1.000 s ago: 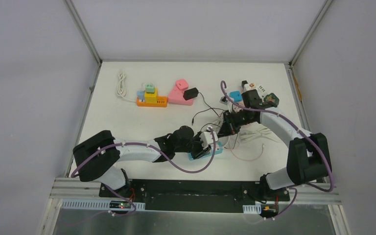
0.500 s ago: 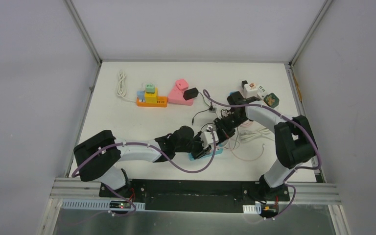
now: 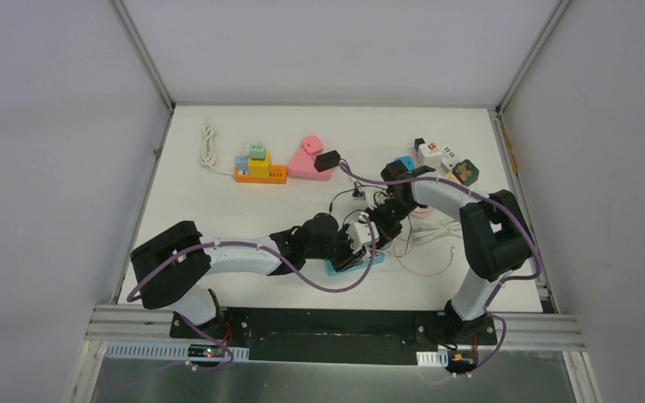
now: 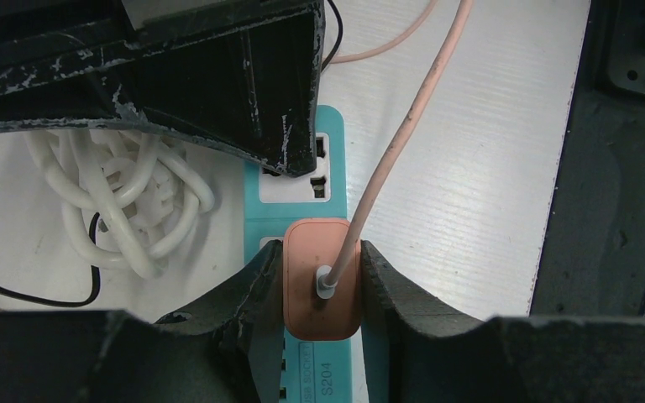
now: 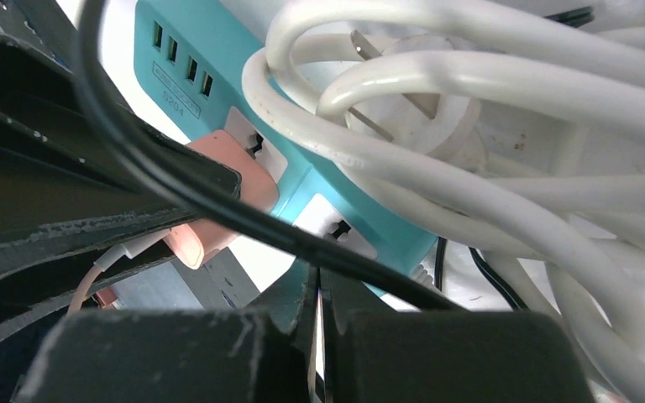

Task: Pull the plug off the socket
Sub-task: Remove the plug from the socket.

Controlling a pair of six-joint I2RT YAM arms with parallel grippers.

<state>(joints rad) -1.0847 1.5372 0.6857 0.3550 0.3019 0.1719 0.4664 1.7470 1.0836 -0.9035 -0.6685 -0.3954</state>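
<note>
The pink plug (image 4: 321, 294) is pinched at its sides by the left gripper (image 4: 319, 262) and is seated in the teal power strip (image 4: 294, 210) (pink cord (image 4: 403, 134) attached). Just beyond, the right gripper (image 5: 319, 290), fingers pressed together, is set against the strip, beside a white cord bundle (image 4: 126, 201).

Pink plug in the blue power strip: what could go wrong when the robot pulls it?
The left gripper pinches the plug only by its sides, so it may slip off. The right gripper, shut, seems to press just one spot on the power strip, which could lift along. The tangled white cable beside it might get dragged.
</note>
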